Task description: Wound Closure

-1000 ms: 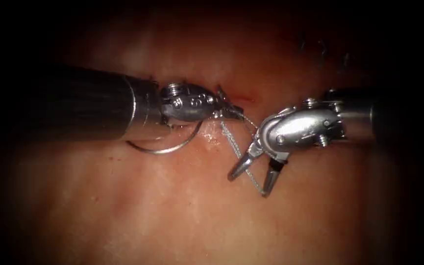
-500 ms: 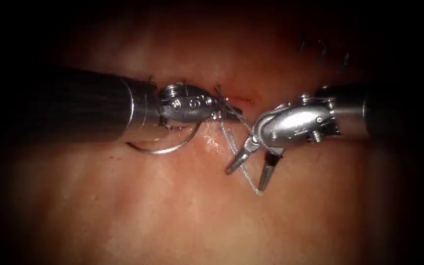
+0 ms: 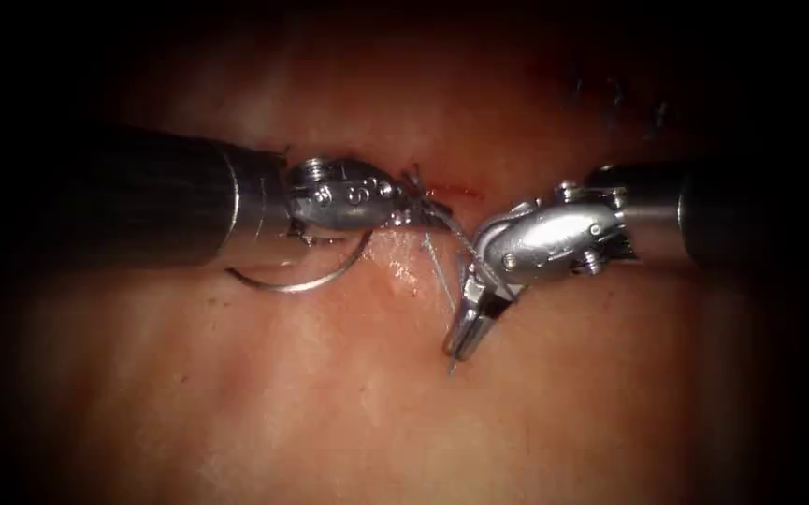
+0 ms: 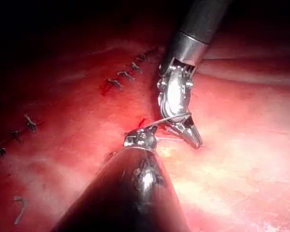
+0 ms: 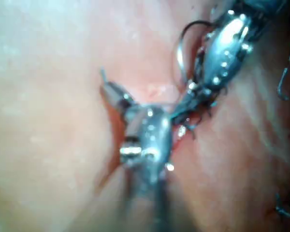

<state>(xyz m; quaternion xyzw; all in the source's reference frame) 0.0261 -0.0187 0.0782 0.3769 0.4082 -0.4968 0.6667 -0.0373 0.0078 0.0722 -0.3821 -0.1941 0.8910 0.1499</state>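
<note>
Gripping thread [image 3: 440,271]: R claw [image 3: 465,341] clamped. L claw [image 3: 427,208] clamped on thread; needle [image 3: 306,281] free.

My right end effector [image 3: 460,348] is closed on the thread [image 3: 443,271] at five o'clock from the cut [image 3: 455,192]. My left end effector [image 3: 437,215] grips thread beside it; the needle [image 3: 306,281] hangs beneath, outside the tissue [image 3: 329,393].

The left tool [image 3: 427,208] reaches in from the left, its tip over the cut [image 3: 455,192] in the tissue [image 3: 329,393]. The needle [image 3: 306,276] curves below its wrist, off the tissue's surface. The right tool [image 3: 465,341] comes from the right and points down, right of the left tool's tip. Thread [image 3: 437,266] runs between them. Stitches [image 4: 123,77] lie behind.
</note>
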